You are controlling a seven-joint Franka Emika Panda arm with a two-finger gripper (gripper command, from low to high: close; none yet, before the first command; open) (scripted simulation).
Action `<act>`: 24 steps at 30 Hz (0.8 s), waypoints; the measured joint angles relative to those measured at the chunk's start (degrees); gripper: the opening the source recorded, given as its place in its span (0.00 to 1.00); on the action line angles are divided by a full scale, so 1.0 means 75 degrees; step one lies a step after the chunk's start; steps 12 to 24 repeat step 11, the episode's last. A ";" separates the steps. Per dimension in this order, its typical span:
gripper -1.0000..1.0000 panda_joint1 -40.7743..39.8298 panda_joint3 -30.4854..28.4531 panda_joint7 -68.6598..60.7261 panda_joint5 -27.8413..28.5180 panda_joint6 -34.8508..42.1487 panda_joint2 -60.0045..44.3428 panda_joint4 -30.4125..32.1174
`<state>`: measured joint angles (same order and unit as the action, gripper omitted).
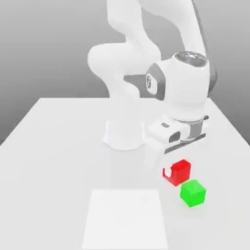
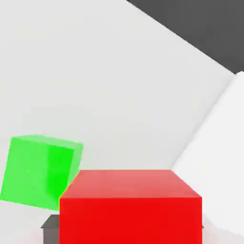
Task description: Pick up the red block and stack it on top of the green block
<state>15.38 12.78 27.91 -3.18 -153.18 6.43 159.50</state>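
The white Franka arm [image 1: 146,63] bends down over the pale grey bench [image 1: 53,146], its wrist lowered at about 3 o'clock from the arm's round base [image 1: 124,134] in the exterior view. The pincer [image 1: 177,172] is down at the small bright red cube with smooth plain faces [image 1: 181,171], and a white fingertip [image 1: 168,172] shows against the cube's side toward the exterior view's left. The other finger is hidden behind the cube, so the pincer appears to be pinching the red block, though whether it presses firmly cannot be told for certain. Whether the red cube rests on the bench or is raised just off it cannot be told either.

The small bright green cube with smooth plain faces [image 1: 193,193] sits on the bench just beside the red one, at about 5 o'clock from it in the exterior view, corners nearly meeting. Whether they touch cannot be told.

In the hand view the red cube [image 2: 131,205] fills the near foreground, directly under the camera, with the green cube [image 2: 38,171] close beside it and turned at a slight angle.

A lighter white square patch [image 1: 126,217] lies flat on the bench at roughly 8 o'clock from the cubes, apart from both.
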 joint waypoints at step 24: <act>1.00 0.0268 -0.0027 0.0638 0.1044 -0.1450 -0.1561 -0.0073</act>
